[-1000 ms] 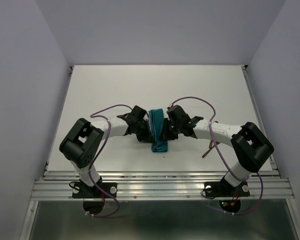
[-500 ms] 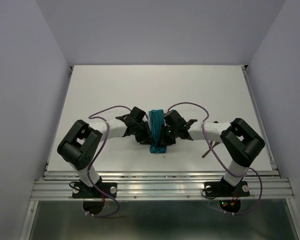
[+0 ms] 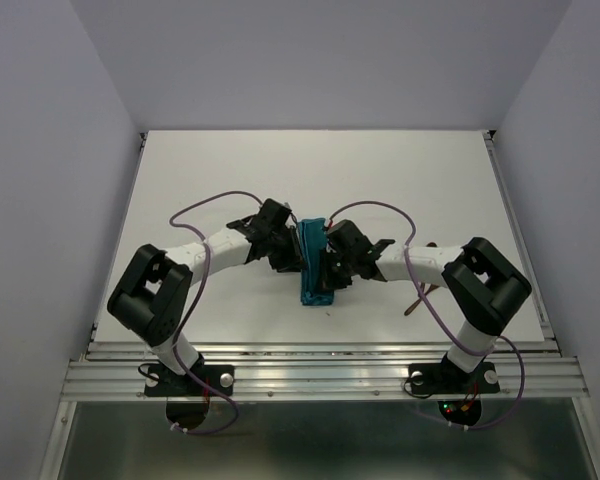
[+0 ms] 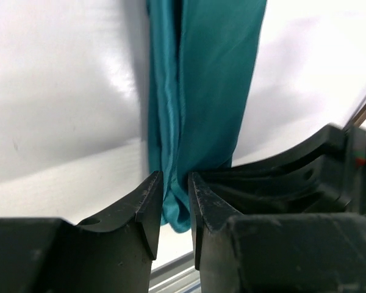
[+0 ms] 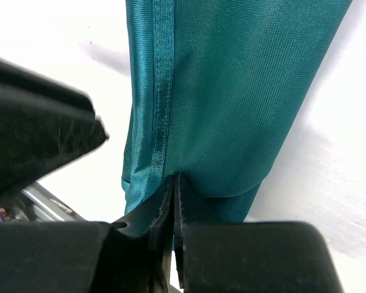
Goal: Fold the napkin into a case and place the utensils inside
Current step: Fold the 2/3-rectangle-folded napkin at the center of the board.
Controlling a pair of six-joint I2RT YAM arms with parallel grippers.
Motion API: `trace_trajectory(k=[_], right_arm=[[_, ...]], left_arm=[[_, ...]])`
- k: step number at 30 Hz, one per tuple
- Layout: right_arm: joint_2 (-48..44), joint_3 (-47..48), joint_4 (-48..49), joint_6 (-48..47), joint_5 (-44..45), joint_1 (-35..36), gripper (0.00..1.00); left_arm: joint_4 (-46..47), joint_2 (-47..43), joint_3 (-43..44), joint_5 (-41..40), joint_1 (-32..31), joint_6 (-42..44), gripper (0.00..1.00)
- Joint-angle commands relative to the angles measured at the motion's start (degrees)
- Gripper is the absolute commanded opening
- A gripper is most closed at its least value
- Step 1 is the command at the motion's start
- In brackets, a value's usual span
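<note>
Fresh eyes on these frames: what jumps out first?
A teal napkin, folded into a narrow strip mid-table, with both grippers meeting on it. The right gripper is pinched shut on the cloth. The left gripper straddles the cloth opposite, jaws slightly parted.

White table (image 3: 380, 180), teal napkin (image 3: 316, 290), utensils (image 3: 416, 303)

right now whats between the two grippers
The folded teal napkin, a narrow strip, with the left gripper on one side and the right gripper on the other. The top view shows it.
</note>
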Motion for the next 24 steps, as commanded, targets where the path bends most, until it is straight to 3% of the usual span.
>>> trace_trajectory(k=[1, 11, 18, 24], right_arm=[[-1.7, -0.6, -1.7, -4.9, 4.7, 0.4, 0.06], [-4.6, -1.2, -1.5, -7.9, 4.4, 0.4, 0.06], [-8.2, -0.9, -3.1, -8.6, 4.8, 0.4, 0.11], [-9.7, -0.7, -4.3, -8.6, 4.6, 0.4, 0.11]], left_arm=[[0.3, 3.0, 4.3, -1.1, 1.1, 2.2, 0.34], [2.1, 11.6, 11.0, -1.8, 2.2, 3.6, 0.34], [2.2, 16.8, 14.7, -0.9, 2.4, 4.1, 0.19], [2.7, 16.7, 14.3, -0.5, 2.5, 3.8, 0.18]])
